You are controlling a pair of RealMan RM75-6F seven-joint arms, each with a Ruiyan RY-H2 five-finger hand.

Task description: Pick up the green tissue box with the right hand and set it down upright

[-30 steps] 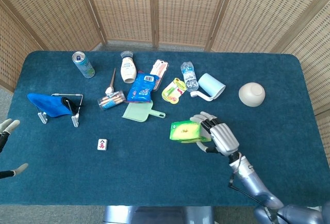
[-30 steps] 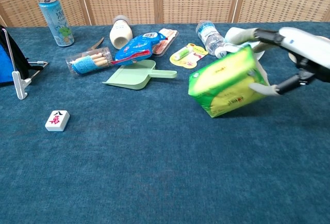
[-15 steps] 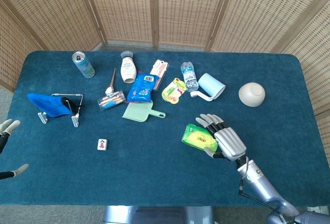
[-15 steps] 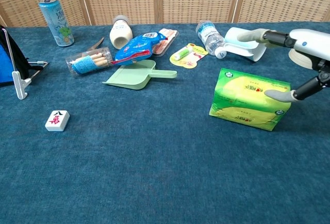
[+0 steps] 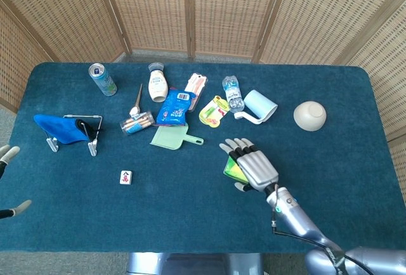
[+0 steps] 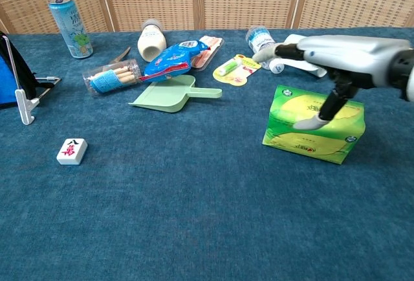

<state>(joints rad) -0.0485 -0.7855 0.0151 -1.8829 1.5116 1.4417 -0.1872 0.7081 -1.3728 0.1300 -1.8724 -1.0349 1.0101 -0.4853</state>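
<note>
The green tissue box point(image 6: 323, 140) rests on the blue table cloth right of centre, its broad printed face turned toward the chest camera. My right hand point(image 6: 336, 54) hovers flat over it with fingers stretched out to the left, past the box. Its thumb point(image 6: 309, 123) hangs in front of the box's face; I cannot tell if it touches. In the head view the right hand point(image 5: 251, 165) covers most of the tissue box point(image 5: 229, 170). Only fingertips of my left hand point(image 5: 6, 156) show at the left edge, spread and holding nothing.
Behind the box lie a water bottle point(image 6: 261, 43), a pale blue mug point(image 5: 260, 106), a yellow-green packet point(image 6: 234, 67) and a green dustpan point(image 6: 169, 94). A white bowl point(image 5: 309, 115) sits far right. A mahjong tile point(image 6: 71, 151), a can point(image 6: 70, 17) and a stand with blue cloth point(image 5: 66, 129) are at the left.
The box went from tilted in the air in my right hand to resting on the table. The hand then let go and swung left over the top of it.
</note>
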